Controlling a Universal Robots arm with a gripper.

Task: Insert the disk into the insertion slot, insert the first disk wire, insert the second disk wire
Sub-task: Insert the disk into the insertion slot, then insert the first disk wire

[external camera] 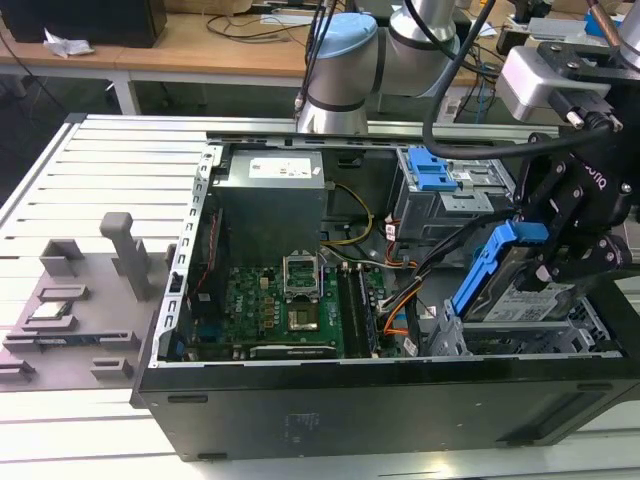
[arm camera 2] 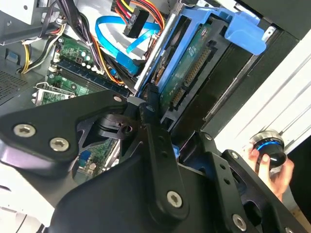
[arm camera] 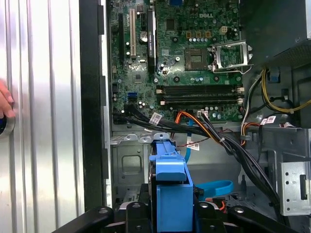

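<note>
1 gripper (external camera: 555,262) clamps the disk (external camera: 530,300) tilted above the insertion slot (external camera: 590,322) at the exterior view's right; the second wrist view shows its connector edge (arm camera 2: 192,73), the first wrist view its blue carrier (arm camera: 170,194); levelling before lowering seems wise.

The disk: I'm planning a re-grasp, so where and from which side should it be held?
Probably pinch the disk across its blue carrier near the raised end, coming from above: it leans tilted over the insertion slot, and the gripper clamps it so.
</note>
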